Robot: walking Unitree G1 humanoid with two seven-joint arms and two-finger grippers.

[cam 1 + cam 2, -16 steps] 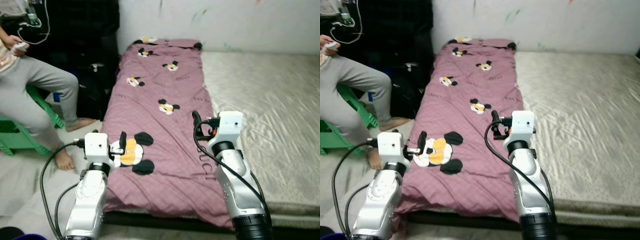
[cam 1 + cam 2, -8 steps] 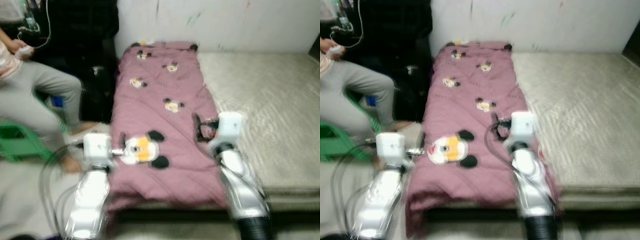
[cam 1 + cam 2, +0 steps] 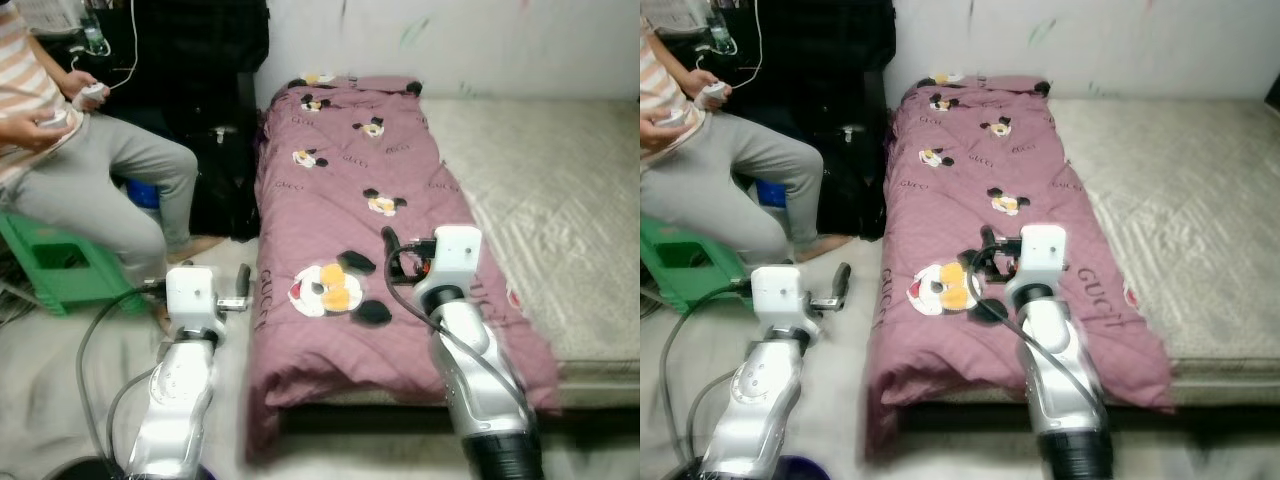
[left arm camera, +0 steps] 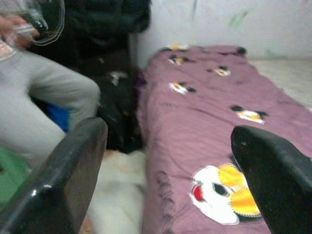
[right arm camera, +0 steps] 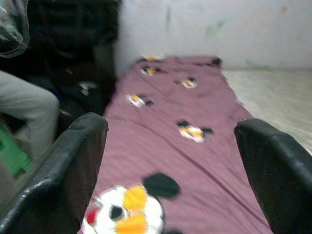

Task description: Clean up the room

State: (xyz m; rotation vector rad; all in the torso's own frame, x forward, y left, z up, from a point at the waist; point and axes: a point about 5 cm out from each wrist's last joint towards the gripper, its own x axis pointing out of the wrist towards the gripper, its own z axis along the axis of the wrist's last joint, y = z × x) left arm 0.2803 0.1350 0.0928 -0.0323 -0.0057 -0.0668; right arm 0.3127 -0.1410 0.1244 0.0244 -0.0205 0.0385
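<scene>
Left eye view: a mauve blanket (image 3: pixel 350 200) lies lengthwise along the left strip of the bed (image 3: pixel 560 190), from the wall end to the foot.
Blanket look: dusty purple with a fine check, printed with cartoon mouse heads in black, white and yellow, and small dark lettering; one large head (image 3: pixel 328 288) sits near the foot end.
Blanket lie: mostly flat on top, rumpled at the foot, where it droops over the bed's edge toward the floor.
Bed: the part beside the blanket is a bare, pale quilted mattress.
Left pincer (image 3: pixel 243 290): held just off the blanket's left edge, above the floor; in the left wrist view its two black fingers (image 4: pixel 63 180) stand wide apart with nothing between them.
Right pincer (image 3: pixel 392 250): held over the blanket, just beyond the large mouse head; fingers (image 5: pixel 58 170) spread apart and empty.
Person (image 3: pixel 90 170): seated on a green stool (image 3: pixel 55 270) well left of the blanket, in grey trousers, holding small white controllers.
</scene>
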